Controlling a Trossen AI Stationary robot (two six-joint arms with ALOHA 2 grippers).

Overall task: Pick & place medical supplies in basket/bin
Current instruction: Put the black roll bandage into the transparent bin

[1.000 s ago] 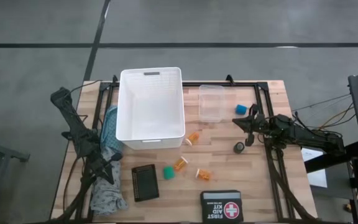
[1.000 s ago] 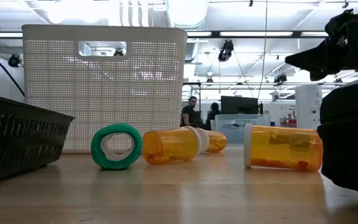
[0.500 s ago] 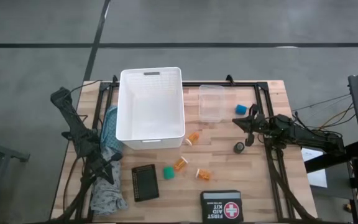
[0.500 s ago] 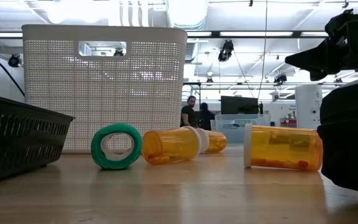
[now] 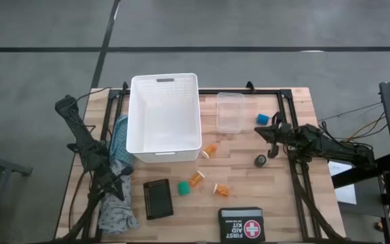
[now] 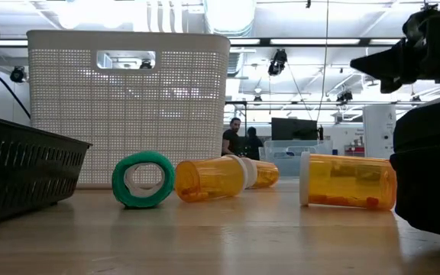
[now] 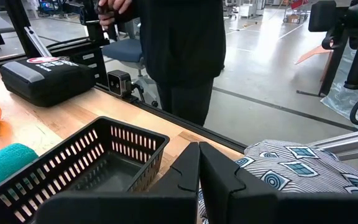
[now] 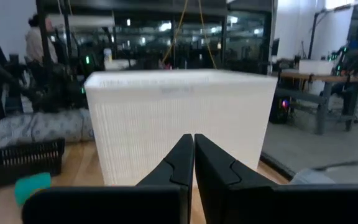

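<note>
Three orange pill bottles [image 5: 210,150] [image 5: 196,178] [image 5: 221,190] lie on their sides on the table near a green round piece [image 5: 183,188]. A blue piece [image 5: 261,118] and a black piece [image 5: 261,160] lie at the right. The white basket [image 5: 164,115] stands at the far middle, with the clear tub [image 5: 230,112] to its right. The patterned cloth [image 5: 118,139] lies at the left edge under my left arm. My left gripper [image 5: 127,172] is shut above it, holding nothing. My right gripper [image 5: 258,131] is shut and hangs between the blue and black pieces, pointing at the basket [image 8: 179,118].
A small black slotted basket [image 5: 158,198] sits near the front left, and the black FIRST AID KIT case [image 5: 240,224] at the front edge. A person in dark clothes [image 7: 179,50] stands just past the table's near edge. Bare wood lies between the bottles and the black piece.
My right gripper has tipped its fingertips up a little, staying shut and in place. Nothing on the table has moved.
</note>
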